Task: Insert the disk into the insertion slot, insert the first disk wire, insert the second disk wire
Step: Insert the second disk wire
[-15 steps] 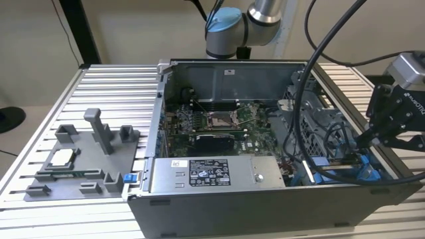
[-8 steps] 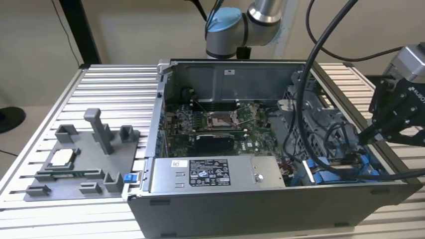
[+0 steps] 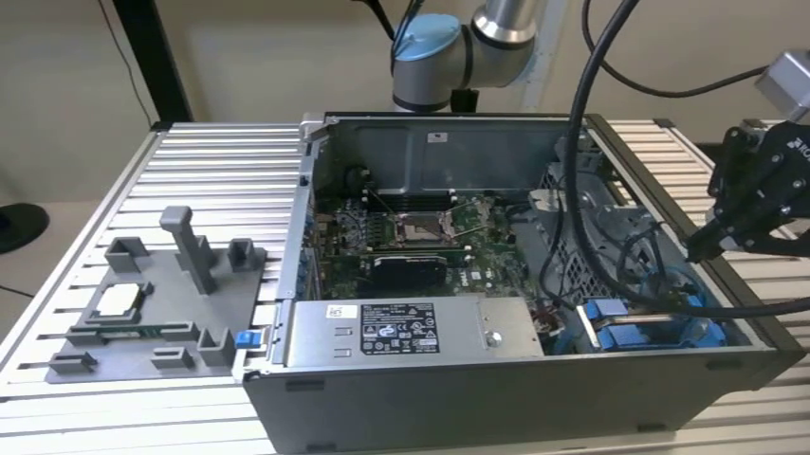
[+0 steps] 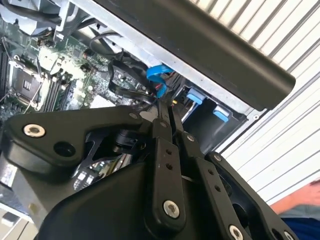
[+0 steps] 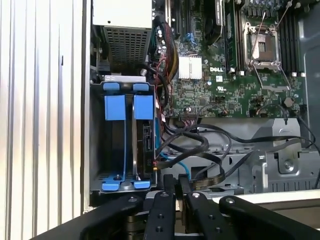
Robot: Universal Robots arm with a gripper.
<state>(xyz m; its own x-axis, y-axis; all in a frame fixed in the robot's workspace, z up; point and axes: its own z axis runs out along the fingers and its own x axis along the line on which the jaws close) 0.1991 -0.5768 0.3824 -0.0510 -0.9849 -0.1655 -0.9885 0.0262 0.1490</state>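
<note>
hovering over the open computer case [image 3: 506, 379], at the exterior view's right, the hand [image 3: 704, 248] has its fingers [image 5: 171, 192] pressed together with nothing between them. the disk [image 5: 145, 145] sits edge-up in its blue carrier in the drive bay [image 5: 125, 140], beside a second blue carrier, close to the hand. a loose tangle of black cables [image 5: 200, 150] and a blue wire [image 4: 159, 75] lie just beside the bay; the clenched hand could probably snag or drag one if it dips there, or strain a connector. the case rests on a ribbed metal table [image 3: 190, 171] with a grey fixture plate [image 3: 152, 303], against a plain beige wall [image 3: 253, 57]
</note>
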